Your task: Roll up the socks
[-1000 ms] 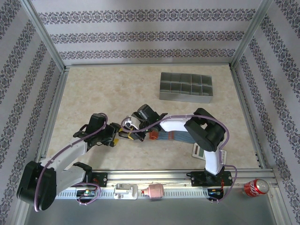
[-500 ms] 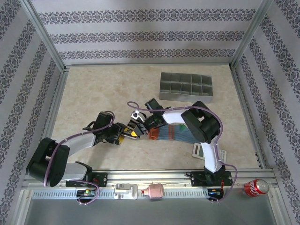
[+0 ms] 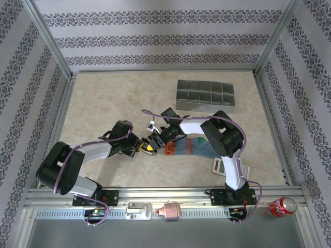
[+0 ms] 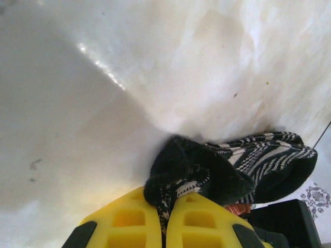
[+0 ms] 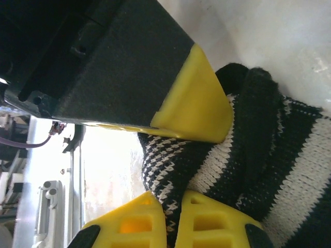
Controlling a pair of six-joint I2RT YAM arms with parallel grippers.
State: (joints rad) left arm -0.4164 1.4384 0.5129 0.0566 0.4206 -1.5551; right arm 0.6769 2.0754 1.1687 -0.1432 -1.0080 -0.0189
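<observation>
The black sock with pale stripes (image 3: 154, 140) is bunched between my two grippers near the table's middle. My left gripper (image 3: 146, 148) is shut on a fold of it; its yellow fingertips (image 4: 166, 209) pinch the dark fabric (image 4: 227, 168). My right gripper (image 3: 159, 138) is shut on the same sock (image 5: 243, 155), with striped knit squeezed between its fingertips (image 5: 174, 212). The left gripper's yellow fingertip (image 5: 196, 111) presses on the sock from above in the right wrist view. The blue-teal sock (image 3: 190, 148) lies flat to the right, orange cuff (image 3: 169, 150) toward the grippers.
A grey compartment tray (image 3: 205, 96) stands at the back right. A grey calculator (image 3: 218, 166) lies by the right arm's base. A red can (image 3: 282, 206) and a pink item (image 3: 170, 211) sit on the front rail. Patterned walls enclose the table.
My left gripper moved right to the black sock and closed on it. The right gripper shifted slightly, staying shut on the sock.
</observation>
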